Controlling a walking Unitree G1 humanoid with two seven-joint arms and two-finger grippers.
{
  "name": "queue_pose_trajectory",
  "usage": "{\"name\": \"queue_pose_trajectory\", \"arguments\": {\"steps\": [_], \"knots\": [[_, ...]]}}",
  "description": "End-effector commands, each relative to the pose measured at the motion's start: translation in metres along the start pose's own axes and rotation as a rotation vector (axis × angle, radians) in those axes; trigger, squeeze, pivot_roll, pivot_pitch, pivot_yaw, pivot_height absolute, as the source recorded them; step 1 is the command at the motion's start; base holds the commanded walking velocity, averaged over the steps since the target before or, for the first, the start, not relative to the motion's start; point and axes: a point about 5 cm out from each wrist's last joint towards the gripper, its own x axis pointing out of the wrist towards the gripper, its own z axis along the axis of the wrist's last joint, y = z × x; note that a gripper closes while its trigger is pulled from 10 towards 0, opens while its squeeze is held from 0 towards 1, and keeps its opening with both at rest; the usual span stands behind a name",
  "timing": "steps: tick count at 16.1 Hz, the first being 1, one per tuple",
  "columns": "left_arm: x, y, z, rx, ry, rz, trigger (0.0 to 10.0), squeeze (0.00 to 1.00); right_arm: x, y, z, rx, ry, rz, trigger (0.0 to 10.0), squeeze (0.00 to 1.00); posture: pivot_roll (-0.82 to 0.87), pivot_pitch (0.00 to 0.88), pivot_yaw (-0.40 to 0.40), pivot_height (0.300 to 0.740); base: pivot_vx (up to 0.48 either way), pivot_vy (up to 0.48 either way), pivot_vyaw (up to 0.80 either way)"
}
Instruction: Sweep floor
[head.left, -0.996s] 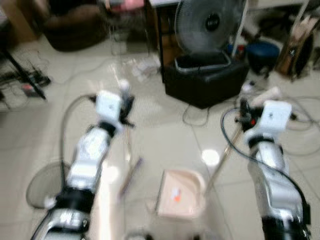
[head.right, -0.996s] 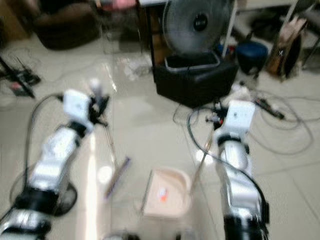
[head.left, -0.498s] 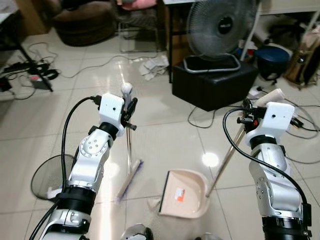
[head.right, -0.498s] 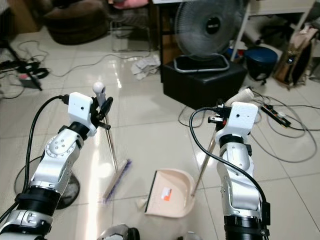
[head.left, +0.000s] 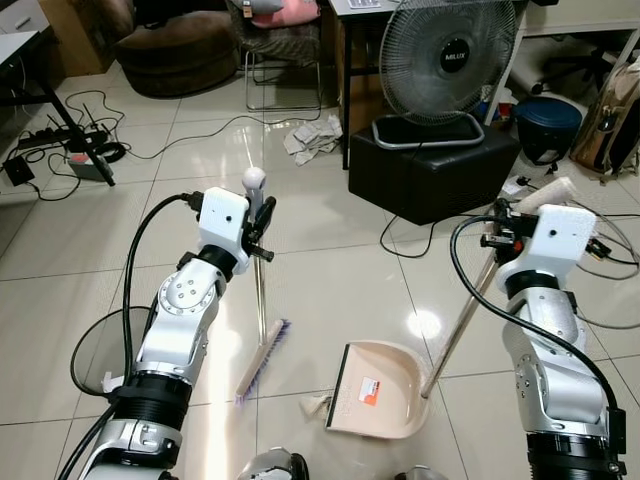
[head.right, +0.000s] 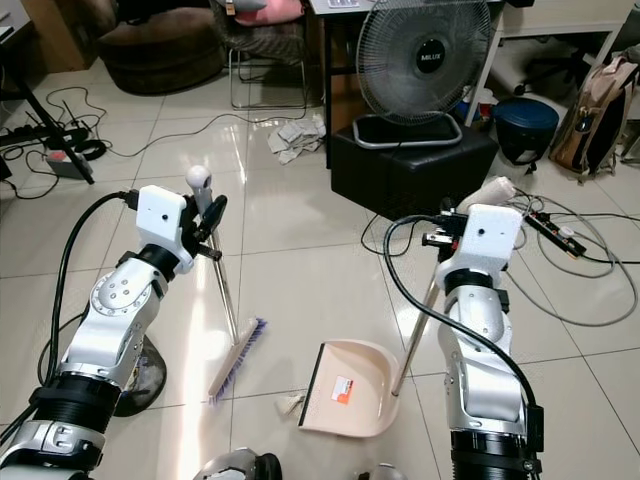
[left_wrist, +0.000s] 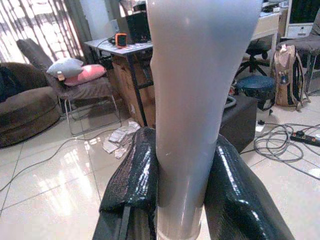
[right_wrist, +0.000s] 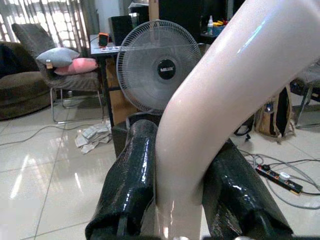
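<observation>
Glossy cream floor tiles (head.left: 330, 280) stretch before a two-armed robot. At left, the left gripper (head.left: 262, 222) has its black fingers (left_wrist: 131, 175) clamped around the upper shaft of a thin metal-handled broom with purple bristles (head.left: 260, 300); the bristle head rests on the tiles just ahead of the robot, with the shaft leaning slightly. Beside it, towards the middle, a crumpled scrap of pale paper (head.left: 315, 403) lies touching the open lip of a beige plastic dustpan with a long metal handle (head.left: 380, 390), which sits flat on the floor. At right, the right gripper (head.right: 452, 238) is closed around the cream grip at the top of that handle. Both tools look light and stiff, though the smooth handles could twist in the fingers, so a firm hold high on each seems sensible. Further off lie more crumpled papers (head.left: 313, 137) near a black box (head.left: 430, 170) carrying a grey fan (head.left: 445, 60).
</observation>
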Motion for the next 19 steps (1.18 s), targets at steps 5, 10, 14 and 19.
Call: {"name": "queue_pose_trajectory", "arguments": {"steps": [5, 10, 14, 19], "knots": [[0.008, 0.006, 0.005, 0.004, -0.012, 0.051, 10.0, 0.00, 0.009, 0.000, 0.005, -0.102, -0.055, 0.022, 10.0, 0.00, 0.04, 0.099, 0.067, 0.740, 0.000, 0.000, 0.00], [0.012, 0.015, 0.003, -0.022, -0.018, 0.163, 10.0, 0.00, 0.024, -0.002, -0.008, -0.202, -0.067, 0.073, 10.0, 0.00, 0.05, 0.127, 0.045, 0.740, 0.000, 0.000, 0.00], [0.009, 0.025, -0.006, 0.023, -0.002, 0.216, 10.0, 0.00, 0.037, 0.007, -0.019, -0.204, -0.108, 0.123, 10.0, 0.00, 0.06, 0.196, 0.038, 0.740, 0.000, 0.000, 0.00], [0.012, 0.022, -0.008, 0.032, -0.019, 0.233, 10.0, 0.00, 0.036, 0.022, -0.027, -0.224, -0.180, 0.188, 10.0, 0.00, 0.11, 0.301, 0.028, 0.740, 0.000, 0.000, 0.00]]}}
